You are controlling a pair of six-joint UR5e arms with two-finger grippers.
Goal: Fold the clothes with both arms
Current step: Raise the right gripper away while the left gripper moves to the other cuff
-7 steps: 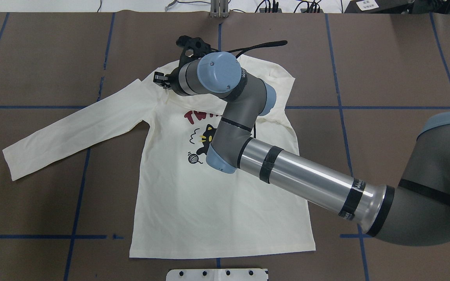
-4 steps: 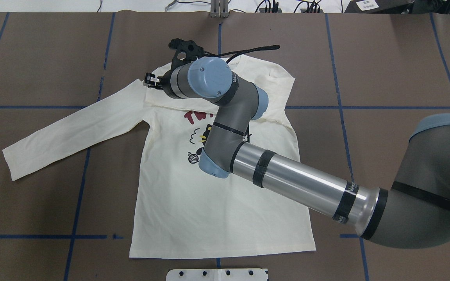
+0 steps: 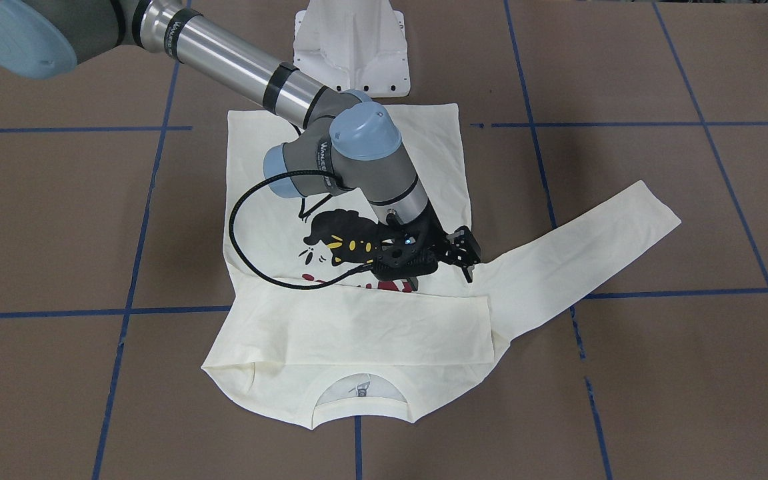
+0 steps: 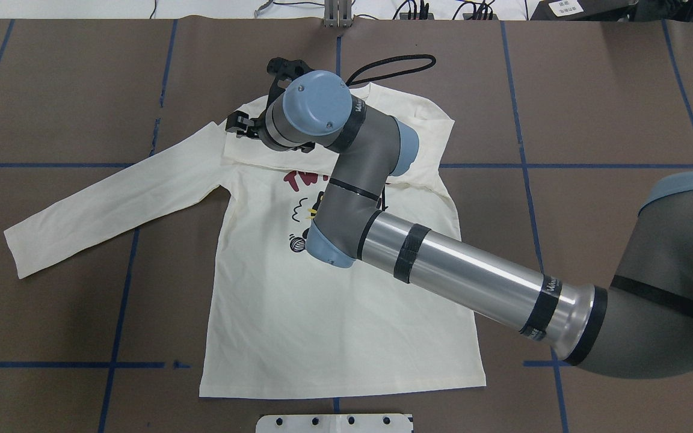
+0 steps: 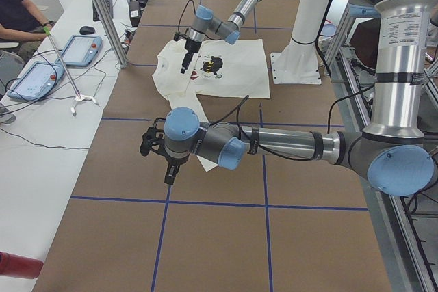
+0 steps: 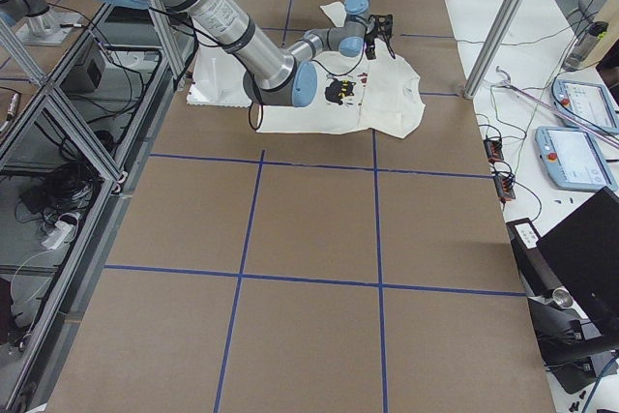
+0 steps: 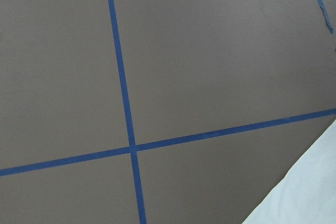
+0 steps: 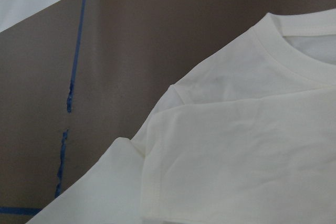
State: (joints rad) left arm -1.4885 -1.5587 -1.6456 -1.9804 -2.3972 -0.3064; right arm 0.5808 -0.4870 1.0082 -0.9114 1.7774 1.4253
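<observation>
Item 1: long-sleeved T-shirt point(image 4: 334, 325), cream. It lies flat on the brown table point(image 4: 593, 90), print side up, hem near the white pedestal base point(image 3: 351, 47) and collar point(image 3: 361, 393) on the far side. One sleeve point(image 3: 371, 327) is folded across the chest just below the collar and covers part of the red lettering point(image 4: 298, 178). The other sleeve point(image 4: 112, 204) lies stretched out flat toward the robot's left. The black cat print point(image 3: 344, 240) is partly hidden by the arm above it.

Item 2: right arm point(image 4: 473, 282). It reaches across over the shirt body, trailing a black cable point(image 3: 237, 233) in a loop. The right gripper point(image 3: 467, 270) points down, just above the shoulder at the stretched-out sleeve. Its jaws are wide open, and the cloth beneath lies flat.

Item 3: left arm point(image 5: 287, 145). It extends high over the table on the robot's left, near the end of the stretched-out sleeve. The left gripper point(image 5: 168, 179) points down over the brown surface. Open or closed cannot be told. Its wrist camera shows blue tape lines point(image 7: 123, 103) and a corner of cream cloth.

Item 4: a seated person point(image 5: 17, 5) at the side bench, far left
</observation>
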